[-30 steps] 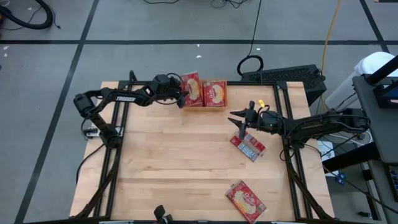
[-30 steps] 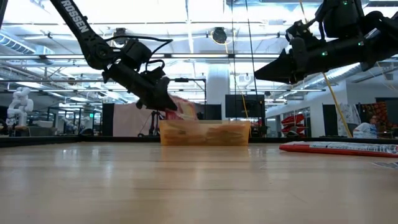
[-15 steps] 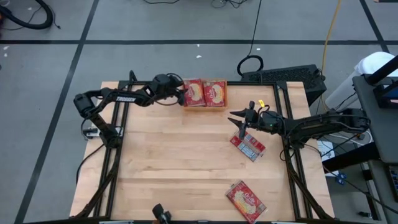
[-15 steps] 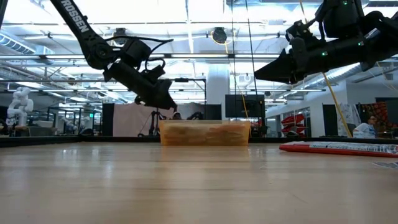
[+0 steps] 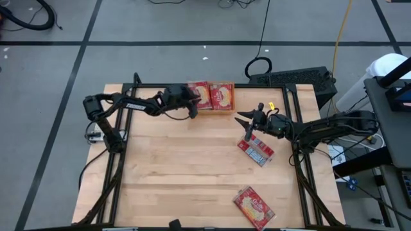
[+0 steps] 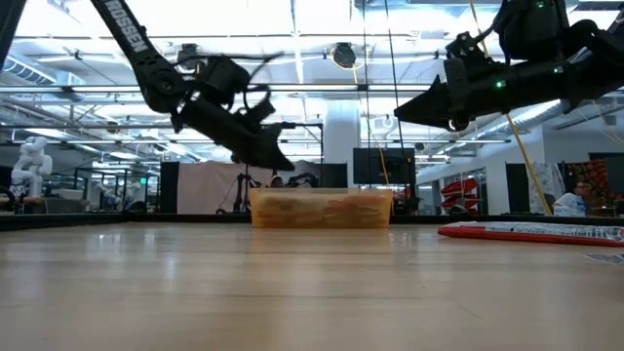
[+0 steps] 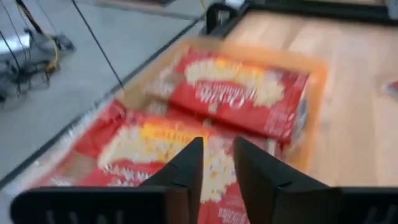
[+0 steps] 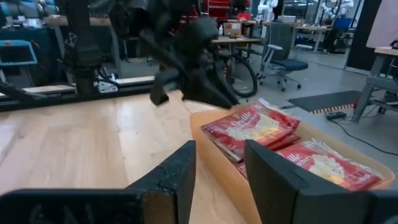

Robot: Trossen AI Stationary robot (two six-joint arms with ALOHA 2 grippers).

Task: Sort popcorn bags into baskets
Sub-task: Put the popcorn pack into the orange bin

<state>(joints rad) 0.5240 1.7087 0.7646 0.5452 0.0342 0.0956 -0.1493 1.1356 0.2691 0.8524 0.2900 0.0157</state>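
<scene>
The left tool (image 5: 191, 102) had let go of a bag. A second before, it held a red packet tilted over the near end of the bin (image 5: 212, 108); half a second later that packet lay flat inside, and now the tool hung empty over the bin's left end, its fingers (image 7: 186, 167) a little apart with nothing between them. I judged that drop finished, so the left arm was free for another bag.

The bin sat beneath the left tool and held two bags (image 5: 221, 96) side by side on top of others, red faces up; the left wrist view showed them filling it, one partly overlapping the other.

The right tool (image 5: 248, 126) hovered open over the surface, fingers (image 8: 180, 173) spread, nothing gripped. Just beneath and beyond it lay a bag (image 5: 257, 149) showing its silver side, untouched. Another red bag (image 5: 254, 206) lay well away from both tools, near the surface's front edge. Both still needed sorting.
</scene>
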